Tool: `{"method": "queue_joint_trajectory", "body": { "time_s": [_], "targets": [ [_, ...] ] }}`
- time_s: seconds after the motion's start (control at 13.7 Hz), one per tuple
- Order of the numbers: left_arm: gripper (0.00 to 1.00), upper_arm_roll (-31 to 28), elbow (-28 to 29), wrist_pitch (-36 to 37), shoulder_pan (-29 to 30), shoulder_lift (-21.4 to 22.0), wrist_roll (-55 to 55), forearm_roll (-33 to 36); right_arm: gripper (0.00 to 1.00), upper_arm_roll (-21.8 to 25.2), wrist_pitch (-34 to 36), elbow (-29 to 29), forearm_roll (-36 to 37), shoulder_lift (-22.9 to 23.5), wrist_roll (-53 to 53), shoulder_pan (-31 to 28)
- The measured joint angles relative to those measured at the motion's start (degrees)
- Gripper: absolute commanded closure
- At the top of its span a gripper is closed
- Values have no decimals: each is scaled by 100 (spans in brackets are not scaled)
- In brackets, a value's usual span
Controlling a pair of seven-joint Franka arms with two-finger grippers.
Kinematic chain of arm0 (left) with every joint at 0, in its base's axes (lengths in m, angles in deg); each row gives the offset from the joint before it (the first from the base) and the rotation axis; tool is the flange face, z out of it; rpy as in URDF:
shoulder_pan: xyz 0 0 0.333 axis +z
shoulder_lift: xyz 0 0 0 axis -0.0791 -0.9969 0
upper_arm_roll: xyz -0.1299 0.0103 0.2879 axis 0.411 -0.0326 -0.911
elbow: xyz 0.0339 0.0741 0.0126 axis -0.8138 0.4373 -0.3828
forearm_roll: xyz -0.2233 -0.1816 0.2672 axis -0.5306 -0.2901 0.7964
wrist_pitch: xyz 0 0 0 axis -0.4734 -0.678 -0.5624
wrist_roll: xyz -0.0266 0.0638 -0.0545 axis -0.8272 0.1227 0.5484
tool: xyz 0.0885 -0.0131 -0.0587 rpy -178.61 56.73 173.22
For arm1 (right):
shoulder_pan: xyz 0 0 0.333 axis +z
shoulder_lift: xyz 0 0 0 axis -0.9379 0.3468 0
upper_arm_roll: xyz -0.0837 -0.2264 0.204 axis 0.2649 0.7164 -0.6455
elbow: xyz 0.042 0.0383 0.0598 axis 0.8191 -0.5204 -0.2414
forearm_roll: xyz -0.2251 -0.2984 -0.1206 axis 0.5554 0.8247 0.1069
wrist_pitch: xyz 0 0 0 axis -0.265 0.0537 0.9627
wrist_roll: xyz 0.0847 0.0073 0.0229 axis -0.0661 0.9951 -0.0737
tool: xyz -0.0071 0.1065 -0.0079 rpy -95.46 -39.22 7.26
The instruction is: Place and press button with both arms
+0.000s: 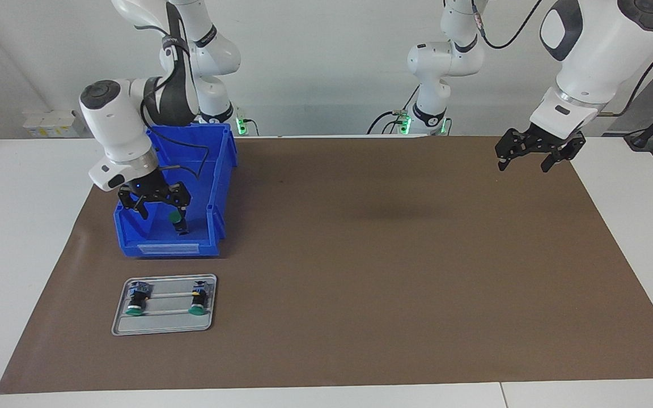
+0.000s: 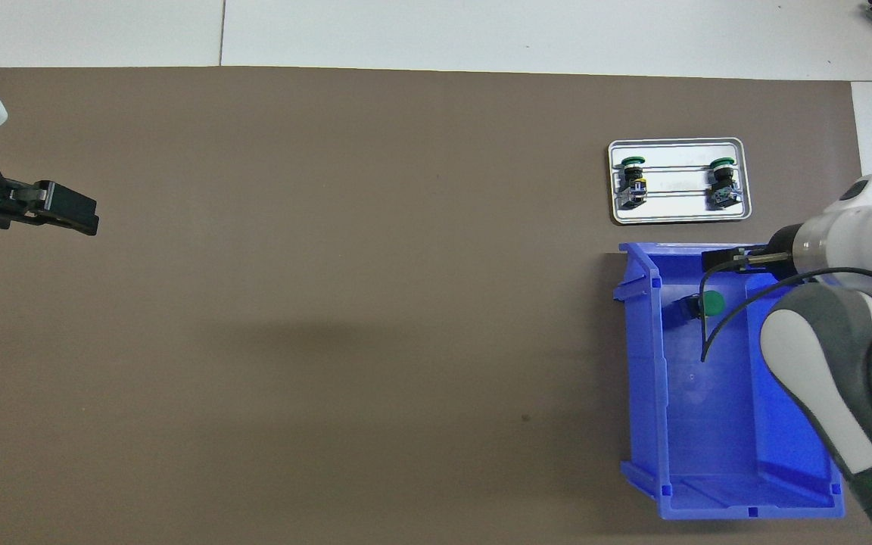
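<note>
Right gripper [image 1: 162,214] spread inside blue bin [image 1: 221,170], above button [image 1: 174,217] on bin floor | we have let the button go and move away; left gripper [image 1: 522,161] spread, waiting

A white desk [image 1: 26,226] is carrying a brown mat [image 1: 360,255]; a pale wall [image 1: 326,56] is standing above, evenly lit.

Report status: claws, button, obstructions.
Right claw open over bin. Button in bin beneath it. Left claw open, waiting over mat. Nothing blocking.
</note>
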Motion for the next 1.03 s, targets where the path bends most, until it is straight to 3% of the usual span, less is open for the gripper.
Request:
{"method": "queue_joint_trajectory", "body": {
  "time_s": [0.73, 1.03],
  "targets": [
    [0, 0, 0, 0, 0, 0, 0, 0, 0, -10, 3541, 3065, 351, -32, 153, -123],
    [0, 0, 0, 0, 0, 0, 0, 0, 0, -74, 3518, 3125, 448, 123, 501, 10]
  ]
}}
